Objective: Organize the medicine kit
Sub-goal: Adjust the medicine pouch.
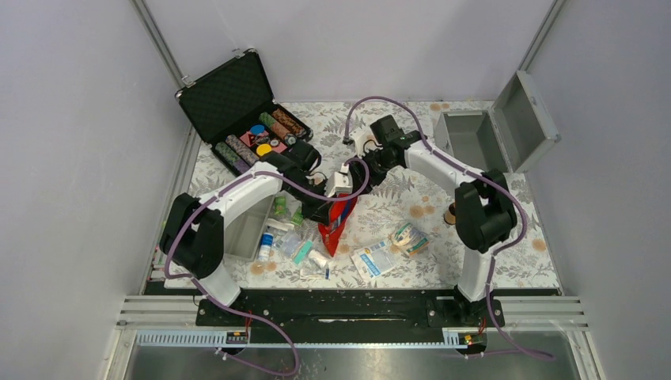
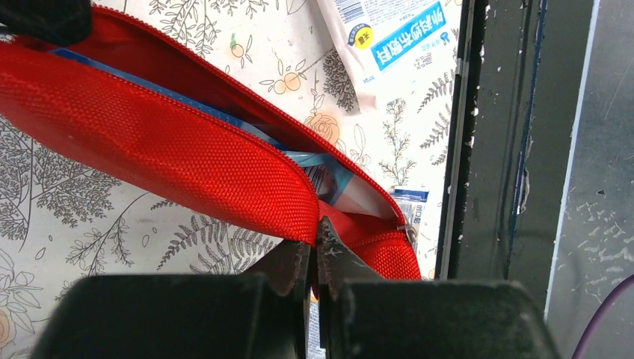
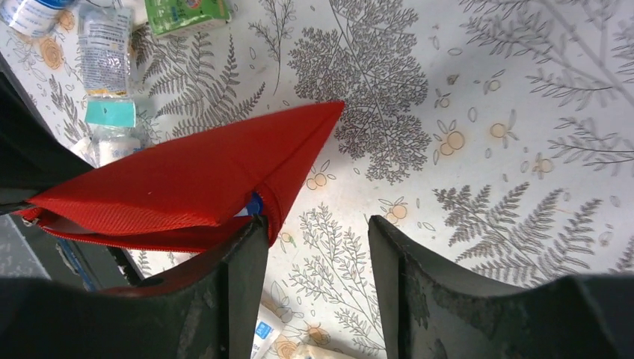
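Observation:
A silver-grey metal box [image 1: 467,136] stands at the back right with its hinged lid [image 1: 526,119] open. The red first-aid pouch [image 1: 339,223] is lifted off the table mid-table, unzipped, with blue-and-white packets showing inside. My left gripper [image 2: 315,250] is shut on the pouch's [image 2: 172,149] zipper edge; in the top view it [image 1: 326,212] sits at the pouch's left edge. My right gripper [image 3: 318,247] is open and empty just beside the pouch's [image 3: 187,179] corner, its left finger [image 3: 243,262] touching the red fabric. In the top view it [image 1: 350,184] is above the pouch.
A black foam-lined case of coloured chips [image 1: 253,127] lies open at the back left. A grey bin [image 1: 244,231] sits by the left arm. Loose packets and a bottle [image 1: 297,245], a white sachet [image 1: 372,258], a bandage roll [image 1: 410,236] and a small spool [image 1: 451,214] lie on the patterned table.

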Tool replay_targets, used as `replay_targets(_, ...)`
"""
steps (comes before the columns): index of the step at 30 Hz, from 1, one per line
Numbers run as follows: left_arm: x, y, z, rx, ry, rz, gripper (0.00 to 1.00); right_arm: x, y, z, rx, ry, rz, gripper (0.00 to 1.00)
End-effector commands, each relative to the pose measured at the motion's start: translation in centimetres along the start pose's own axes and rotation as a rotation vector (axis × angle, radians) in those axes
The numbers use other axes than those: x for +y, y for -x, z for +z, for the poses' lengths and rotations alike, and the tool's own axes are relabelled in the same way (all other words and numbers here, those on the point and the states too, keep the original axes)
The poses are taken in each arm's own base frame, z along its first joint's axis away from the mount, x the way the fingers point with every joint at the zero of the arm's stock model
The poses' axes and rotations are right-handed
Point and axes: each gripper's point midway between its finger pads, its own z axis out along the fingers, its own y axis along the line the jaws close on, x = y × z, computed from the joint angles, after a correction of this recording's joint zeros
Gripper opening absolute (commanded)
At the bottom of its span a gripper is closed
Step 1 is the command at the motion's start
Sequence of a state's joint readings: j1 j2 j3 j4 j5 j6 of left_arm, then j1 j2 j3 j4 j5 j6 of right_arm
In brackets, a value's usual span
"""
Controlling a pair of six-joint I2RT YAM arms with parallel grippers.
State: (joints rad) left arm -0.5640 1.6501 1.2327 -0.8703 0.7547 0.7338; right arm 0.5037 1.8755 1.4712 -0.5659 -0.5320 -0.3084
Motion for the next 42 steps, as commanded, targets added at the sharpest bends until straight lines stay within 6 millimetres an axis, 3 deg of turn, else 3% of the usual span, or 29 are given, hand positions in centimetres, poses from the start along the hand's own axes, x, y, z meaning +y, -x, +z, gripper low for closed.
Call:
replay_targets(1, -0.4, 1.1, -1.0, -0.036, 0.028, 0.107, 0.0, 0.1, 0.0, 0.1, 0.037, 0.046, 0.061, 0.58)
replay_targets(6, -0.2, 0.6, -0.9, -0.005, 0.027, 0.133, 0.0, 4.0, 1.0, -3.9, -0.096, 0.233, -0.095, 0.66)
replay_targets(12, -1.0, 1.3, -0.2, 0.0, -0.007, 0.209, 0.0, 5.5, -1.2, -6.0, -0.107, 0.261, -0.361, 0.71)
replay_targets(17, -2.0, 2.4, 1.0, -0.002, -0.024, 0.355, 0.01, 5.9, -3.0, -6.0, -0.098, 0.298, -0.513, 0.72)
replay_targets(25, -3.2, 2.8, 2.0, 0.03, -0.036, 0.454, 0.04, 5.5, -3.1, -5.4, -0.095, 0.312, -0.532, 0.7)
replay_targets(31, -2.5, 3.1, 2.2, 0.053, 0.001, 0.46, 0.04, 7.0, -3.2, -5.3, -0.064, 0.446, -0.473, 0.51)
replay_targets(36, 1.4, 4.1, 1.7, 0.053, 0.205, 0.429, 0.04, 7.5, -3.8, -5.3, -0.028, 0.51, -0.436, 0.4)
replay_targets(40, 4.6, 5.1, 0.5, 0.003, 0.35, 0.365, 0.24, 6.2, -3.7, -4.4, -0.01, 0.456, -0.394, 0.04)
replay_targets(42, 5.8, 5.5, -0.6, -0.045, 0.4, 0.304, 0.35, 5.6, -3.3, -4.5, -0.016, 0.443, -0.36, 0.0)
